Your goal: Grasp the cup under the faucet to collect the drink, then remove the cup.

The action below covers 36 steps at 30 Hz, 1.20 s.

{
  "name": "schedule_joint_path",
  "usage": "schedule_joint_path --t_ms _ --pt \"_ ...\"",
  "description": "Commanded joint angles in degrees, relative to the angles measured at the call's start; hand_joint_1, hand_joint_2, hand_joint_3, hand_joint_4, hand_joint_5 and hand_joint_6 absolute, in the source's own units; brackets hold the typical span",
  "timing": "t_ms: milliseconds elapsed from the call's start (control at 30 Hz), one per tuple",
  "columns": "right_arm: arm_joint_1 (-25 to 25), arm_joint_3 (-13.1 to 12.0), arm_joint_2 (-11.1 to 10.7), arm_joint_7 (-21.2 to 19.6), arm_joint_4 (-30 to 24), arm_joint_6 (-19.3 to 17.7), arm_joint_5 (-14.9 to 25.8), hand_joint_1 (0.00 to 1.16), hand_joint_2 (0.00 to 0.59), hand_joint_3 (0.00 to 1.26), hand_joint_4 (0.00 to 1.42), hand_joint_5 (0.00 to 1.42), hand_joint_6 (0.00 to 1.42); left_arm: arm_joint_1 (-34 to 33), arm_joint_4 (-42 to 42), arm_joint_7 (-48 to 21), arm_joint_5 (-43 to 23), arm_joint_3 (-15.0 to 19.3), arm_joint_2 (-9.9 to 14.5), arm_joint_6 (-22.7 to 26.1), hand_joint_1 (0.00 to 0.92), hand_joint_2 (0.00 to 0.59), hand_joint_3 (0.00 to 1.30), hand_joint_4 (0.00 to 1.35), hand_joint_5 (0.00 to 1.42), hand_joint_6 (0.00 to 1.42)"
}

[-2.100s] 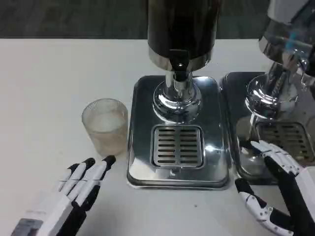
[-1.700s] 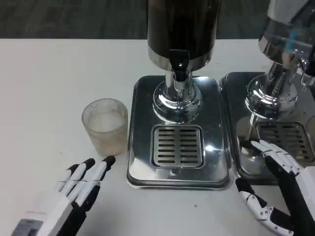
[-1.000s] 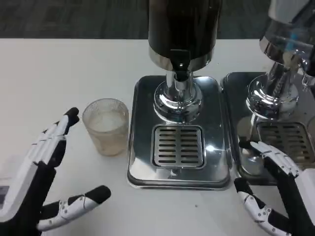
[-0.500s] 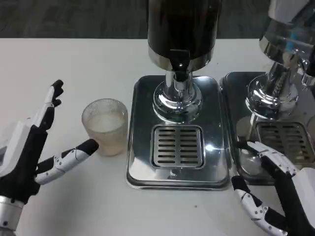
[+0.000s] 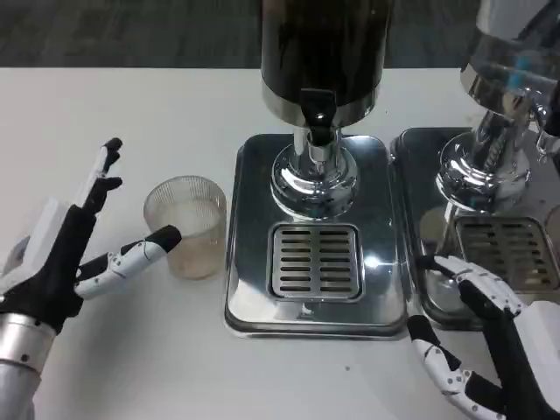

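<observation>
Where frame cuts: right hand [image 5: 477, 350] (fingers apart).

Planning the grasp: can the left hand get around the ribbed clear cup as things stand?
Probably yes. The left hand is spread open beside the ribbed clear plastic cup, thumb tip at its near wall, fingers raised to its left. Nothing lies between them; the steel drip tray borders only the cup's right side.

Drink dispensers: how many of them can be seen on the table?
2. The dark dispenser stands at the centre, over a steel tray. The second dispenser is at the right edge, partly cut off; more may be hidden.
</observation>
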Motion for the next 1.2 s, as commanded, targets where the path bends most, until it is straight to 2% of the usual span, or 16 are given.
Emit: schedule_joint_path --t_ms 33,367,600,800,1200 --pt "0.0 0.2 0.7 -0.7 -0.9 0.2 -0.4 0.35 0.405 0.3 0.23 0.23 0.41 -2.6 3.6 -0.4 0.9 -1.7 1.3 -0.1 0.205 0.023 0.01 0.02 0.16 0.19" --pt "-0.8 1.0 1.1 -0.8 -1.2 -0.2 -1.4 0.35 0.405 0.31 0.24 0.24 0.41 -7.0 8.7 1.4 4.4 -5.9 2.8 1.1 0.274 0.021 0.01 0.03 0.19 0.23" --pt "-1.6 1.4 1.0 0.0 -1.3 -0.4 -0.9 0.35 0.405 0.32 0.25 0.24 0.42 -9.2 11.5 2.0 5.1 -7.4 2.8 1.6 0.298 0.03 0.03 0.05 0.21 0.25" --pt "-2.1 1.6 0.6 0.8 -1.6 -0.4 -0.3 0.35 0.405 0.33 0.25 0.24 0.42 -10.9 14.3 2.2 5.0 -8.5 2.3 0.4 0.32 0.038 0.05 0.09 0.25 0.28" --pt "-1.9 1.4 0.6 1.7 -1.9 -0.3 0.3 0.35 0.405 0.33 0.26 0.25 0.42 -15.6 20.0 0.6 4.5 -11.1 -0.5 -2.6 0.327 0.049 0.07 0.12 0.28 0.3"
